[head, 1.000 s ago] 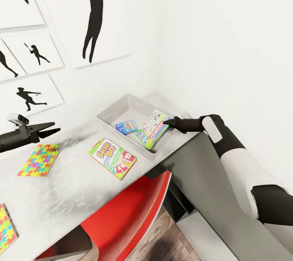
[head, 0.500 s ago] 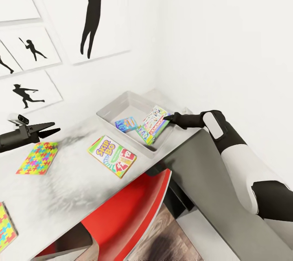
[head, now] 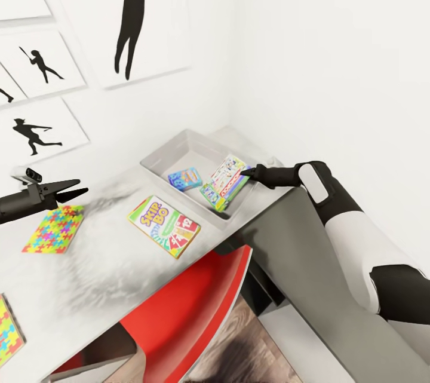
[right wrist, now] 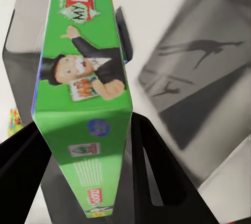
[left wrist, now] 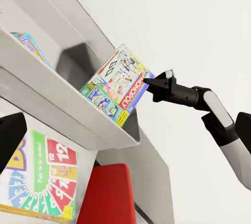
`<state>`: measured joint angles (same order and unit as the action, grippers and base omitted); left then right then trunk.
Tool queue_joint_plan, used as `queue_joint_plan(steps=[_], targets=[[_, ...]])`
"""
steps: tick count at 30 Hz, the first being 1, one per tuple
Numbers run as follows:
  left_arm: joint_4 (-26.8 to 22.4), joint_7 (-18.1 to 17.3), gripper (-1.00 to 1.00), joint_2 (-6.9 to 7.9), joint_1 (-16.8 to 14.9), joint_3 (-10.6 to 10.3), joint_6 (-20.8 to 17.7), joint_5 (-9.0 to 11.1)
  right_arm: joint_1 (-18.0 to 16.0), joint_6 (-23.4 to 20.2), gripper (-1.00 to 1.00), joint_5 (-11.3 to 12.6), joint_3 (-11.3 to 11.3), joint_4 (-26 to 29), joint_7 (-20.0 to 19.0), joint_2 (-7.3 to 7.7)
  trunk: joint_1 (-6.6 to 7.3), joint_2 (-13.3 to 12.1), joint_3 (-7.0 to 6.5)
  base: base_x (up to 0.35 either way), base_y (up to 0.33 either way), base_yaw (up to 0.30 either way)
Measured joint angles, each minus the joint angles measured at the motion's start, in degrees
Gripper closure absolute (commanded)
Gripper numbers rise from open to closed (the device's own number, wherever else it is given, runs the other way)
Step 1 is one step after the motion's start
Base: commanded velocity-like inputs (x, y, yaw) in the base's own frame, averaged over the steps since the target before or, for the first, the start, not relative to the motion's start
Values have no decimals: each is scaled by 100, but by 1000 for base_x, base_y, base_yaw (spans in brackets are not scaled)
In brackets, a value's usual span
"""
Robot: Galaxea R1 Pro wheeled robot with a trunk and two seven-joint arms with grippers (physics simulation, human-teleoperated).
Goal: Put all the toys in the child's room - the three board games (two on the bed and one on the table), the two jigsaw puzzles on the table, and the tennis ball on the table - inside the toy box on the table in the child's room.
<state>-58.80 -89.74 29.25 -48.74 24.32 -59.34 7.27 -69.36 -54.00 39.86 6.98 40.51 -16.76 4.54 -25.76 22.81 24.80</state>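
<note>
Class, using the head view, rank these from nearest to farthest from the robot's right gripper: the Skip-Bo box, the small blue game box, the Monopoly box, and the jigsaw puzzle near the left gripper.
1. Monopoly box: gripped by the right gripper, tilted inside the toy box.
2. Small blue game box: flat on the toy box floor.
3. Skip-Bo box: on the table, outside the toy box.
4. Jigsaw puzzle: far side, below the left gripper.

right arm [head: 352, 233] — white shells, black joints | left tool [head: 71, 189] — black, tapered, small white camera block
</note>
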Motion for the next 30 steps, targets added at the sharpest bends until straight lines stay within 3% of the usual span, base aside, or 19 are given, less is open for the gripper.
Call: queue_joint_plan(steps=[16, 30], targets=[[0, 0, -100, 36, 0, -5, 0, 1, -16, 2, 100, -95, -16, 0, 7, 6, 0, 0, 150, 0, 0, 0], [0, 0, -100, 44, 0, -5, 0, 1, -244, 0, 100, -96, -9, 0, 2, 7, 0, 0, 281, 0, 0, 0]])
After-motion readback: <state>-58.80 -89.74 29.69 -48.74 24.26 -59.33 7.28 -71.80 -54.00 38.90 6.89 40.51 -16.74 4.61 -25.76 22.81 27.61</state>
